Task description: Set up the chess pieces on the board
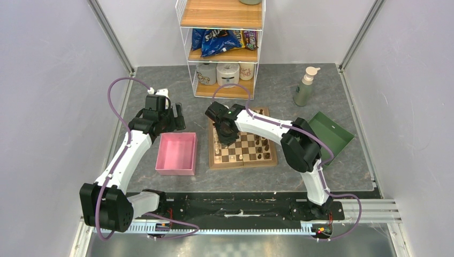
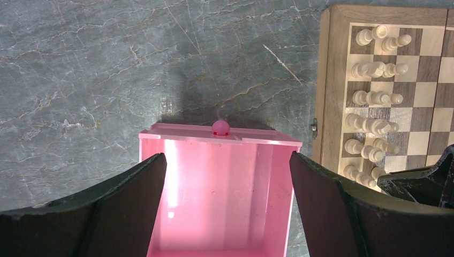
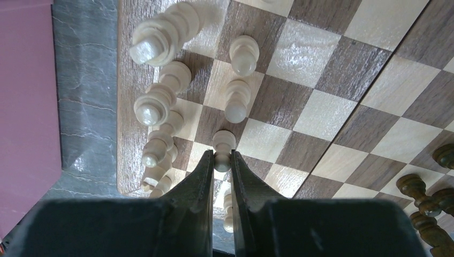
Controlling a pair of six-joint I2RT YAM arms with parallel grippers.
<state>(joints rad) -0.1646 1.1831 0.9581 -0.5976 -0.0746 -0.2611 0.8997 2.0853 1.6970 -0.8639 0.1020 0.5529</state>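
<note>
The board (image 1: 216, 160) lies mid-table, its brown border showing in the left wrist view (image 2: 331, 80) and the right wrist view (image 3: 126, 69). Cream-white chess pieces (image 2: 375, 97) stand in two files along its left side. Dark pieces (image 1: 262, 143) stand at the right, and some show at the right wrist view's corner (image 3: 420, 195). My right gripper (image 3: 222, 158) is over the board's left side (image 1: 225, 135), shut on the head of a white pawn (image 3: 224, 141) that stands in the second file. My left gripper (image 2: 227, 158) hangs open just behind the pink tray (image 2: 214, 203), holding nothing.
The pink tray (image 1: 176, 152) sits left of the board, the green tray (image 1: 331, 131) tilted at its right. A wire shelf rack (image 1: 222, 48) with snack bags and jars stands at the back, and a soap pump bottle (image 1: 305, 87) is behind and to the right of the board.
</note>
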